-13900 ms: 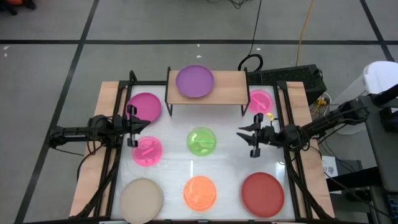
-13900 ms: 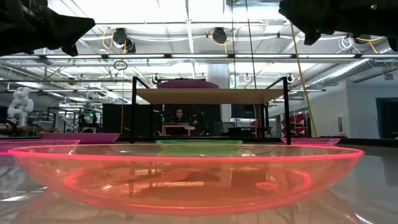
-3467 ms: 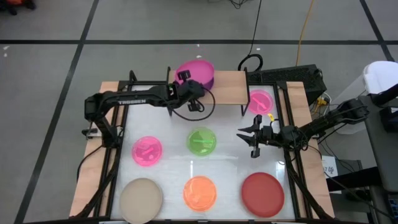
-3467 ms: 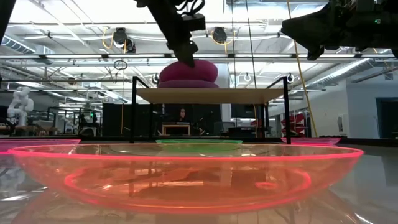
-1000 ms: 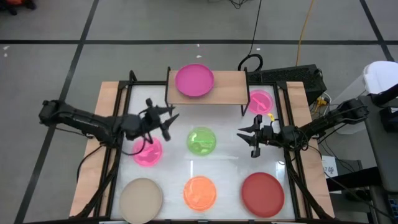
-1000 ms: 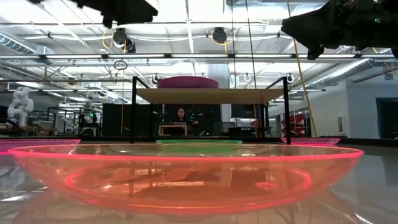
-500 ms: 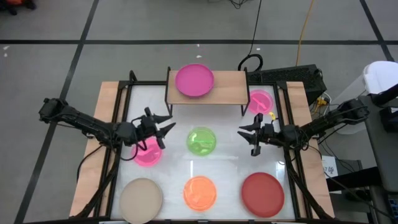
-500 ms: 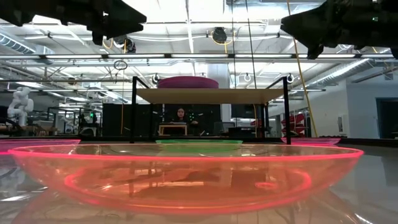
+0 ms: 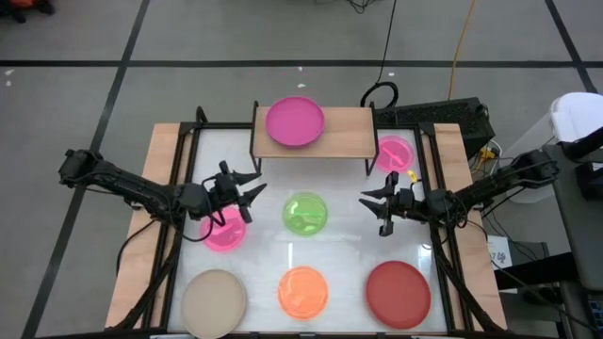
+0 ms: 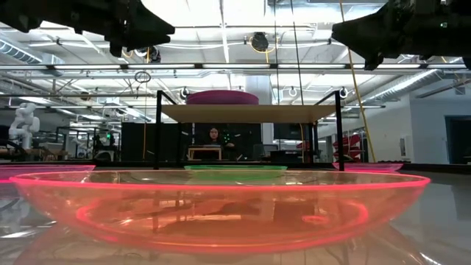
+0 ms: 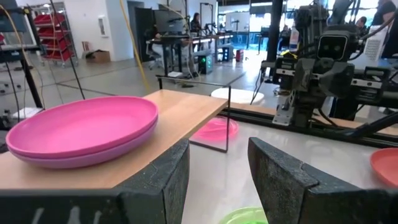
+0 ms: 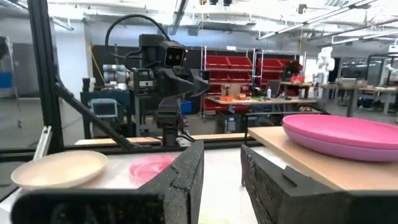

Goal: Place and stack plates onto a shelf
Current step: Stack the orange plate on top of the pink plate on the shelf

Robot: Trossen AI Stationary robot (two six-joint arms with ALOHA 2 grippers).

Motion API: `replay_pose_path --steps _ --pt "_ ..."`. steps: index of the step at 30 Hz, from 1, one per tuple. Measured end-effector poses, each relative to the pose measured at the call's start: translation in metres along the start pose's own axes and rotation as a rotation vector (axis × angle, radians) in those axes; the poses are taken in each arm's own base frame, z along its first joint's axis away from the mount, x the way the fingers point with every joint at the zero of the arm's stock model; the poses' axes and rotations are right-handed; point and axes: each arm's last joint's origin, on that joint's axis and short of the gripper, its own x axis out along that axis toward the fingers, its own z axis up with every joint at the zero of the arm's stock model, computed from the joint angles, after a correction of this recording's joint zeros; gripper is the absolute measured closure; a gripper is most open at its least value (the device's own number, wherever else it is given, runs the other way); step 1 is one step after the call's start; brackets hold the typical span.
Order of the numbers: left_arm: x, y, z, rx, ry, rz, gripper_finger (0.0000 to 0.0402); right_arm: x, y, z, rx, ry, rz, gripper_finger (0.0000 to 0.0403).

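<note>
The shelf [image 9: 330, 134] stands at the table's far edge. On its left half a magenta plate [image 9: 295, 121] lies on a purple plate [image 11: 81, 157]. My left gripper [image 9: 251, 191] hovers open and empty between the small pink plate [image 9: 224, 231] and the green plate [image 9: 306, 213]. It points toward the shelf. My right gripper [image 9: 369, 205] hangs open and empty to the right of the green plate. An orange plate [image 9: 302, 290], a beige plate [image 9: 214, 299] and a red plate [image 9: 398, 293] lie along the near edge. A second small pink plate [image 9: 394, 153] lies by the shelf's right legs.
The shelf's right half [image 11: 186, 107] is bare wood. Black frame rails [image 9: 179, 160] run along the table's left and right sides. In the low view the orange plate [image 10: 221, 206] fills the foreground. A person [image 10: 213, 136] sits far behind the shelf.
My left gripper has drawn a little toward the table's middle. It has opened and is empty.
</note>
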Motion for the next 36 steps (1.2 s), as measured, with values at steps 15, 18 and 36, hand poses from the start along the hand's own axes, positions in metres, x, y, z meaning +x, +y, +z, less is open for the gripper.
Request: replay_pose_path --steps 15,18,36 --pt "-0.003 -0.004 0.001 0.013 -0.009 -0.024 0.0231 0.038 0.029 0.044 -0.005 0.359 0.180 0.0314" --pt "-0.003 -0.004 0.001 0.015 -0.008 -0.024 0.0231 0.046 0.034 0.053 0.002 0.624 0.174 0.0314" --pt "-0.003 -0.005 0.000 0.013 0.000 -0.044 0.0231 0.010 0.048 -0.017 0.479 1.428 0.387 0.0314"
